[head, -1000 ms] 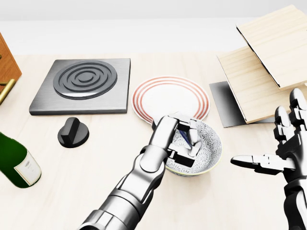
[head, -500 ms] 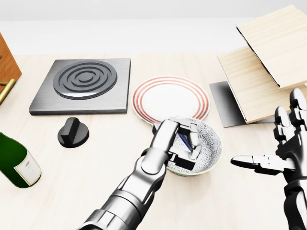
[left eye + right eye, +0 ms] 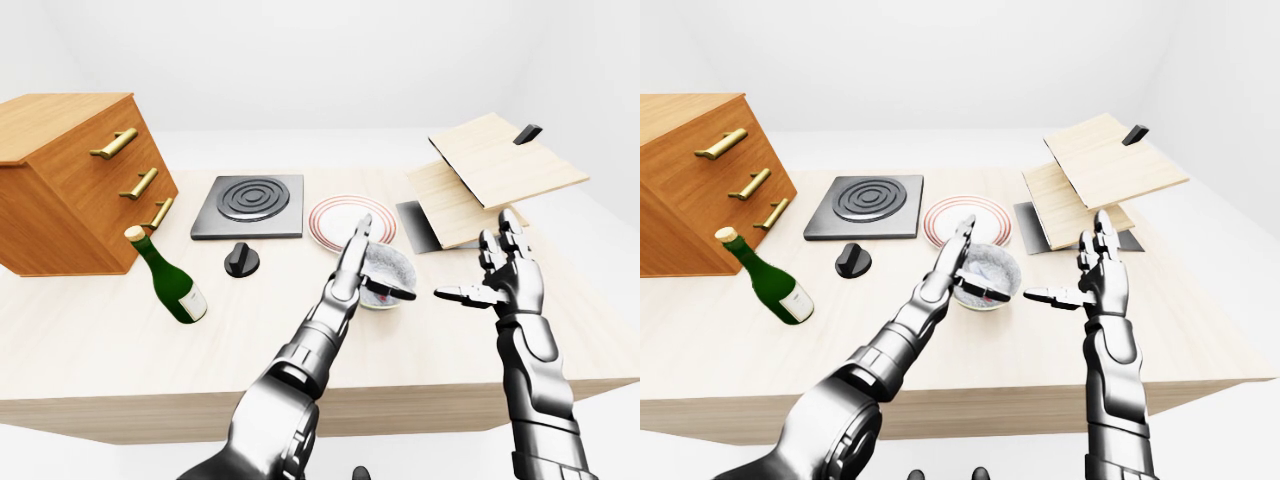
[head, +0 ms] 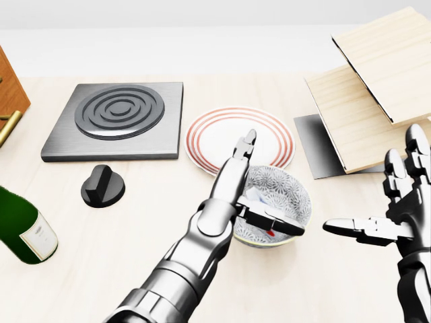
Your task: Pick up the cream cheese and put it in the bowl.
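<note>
Over the bowl, the left hand is spread (right hand likewise), cream cheese inside.

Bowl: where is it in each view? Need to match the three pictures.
Left-eye view: bowl just right of centre, below the plate.
Head view: bowl right of centre, lower half, below the plate.
Right-eye view: bowl at centre, below the plate.
Shared landmark: the red-ringed plate, touching the bowl's upper left rim.
</note>
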Robot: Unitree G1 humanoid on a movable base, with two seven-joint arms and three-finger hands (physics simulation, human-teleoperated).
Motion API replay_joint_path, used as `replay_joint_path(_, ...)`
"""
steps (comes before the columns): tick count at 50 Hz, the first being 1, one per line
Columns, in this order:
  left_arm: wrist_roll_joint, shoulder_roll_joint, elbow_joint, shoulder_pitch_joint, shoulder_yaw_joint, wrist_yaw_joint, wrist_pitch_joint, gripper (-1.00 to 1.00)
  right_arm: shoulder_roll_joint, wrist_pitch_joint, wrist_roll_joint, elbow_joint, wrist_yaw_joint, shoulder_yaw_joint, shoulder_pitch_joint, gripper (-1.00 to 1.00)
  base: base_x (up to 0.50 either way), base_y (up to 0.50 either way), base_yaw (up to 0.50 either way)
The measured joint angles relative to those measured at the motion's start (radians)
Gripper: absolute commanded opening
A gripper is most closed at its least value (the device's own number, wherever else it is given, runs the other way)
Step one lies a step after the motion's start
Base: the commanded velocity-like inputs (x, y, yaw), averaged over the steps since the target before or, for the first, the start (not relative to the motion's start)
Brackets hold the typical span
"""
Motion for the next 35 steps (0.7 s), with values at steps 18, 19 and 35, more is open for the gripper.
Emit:
replay_joint_path(18,-0.174,0.039,-0.582,-0.013,-0.012,0.025,0.175,1.0,0.005,-0.007,-0.004,0.01,0.001,0.011,-0.002,1.0,0.0,0.0,0.0)
replay_joint_path(19,-0.183,0.042,-0.623,-0.004,-0.015,0.026,0.175,1.0,0.006,-0.006,-0.005,0.006,0.001,0.012,-0.001,1.0,0.0,0.0,0.0)
replay_joint_path(35,-0.237,0.117,-1.064,0.326,-0.065,-0.06,0.175,1.0,0.046,0.051,-0.037,-0.139,-0.001,0.04,0.048,1.0,0.0,0.0,0.0)
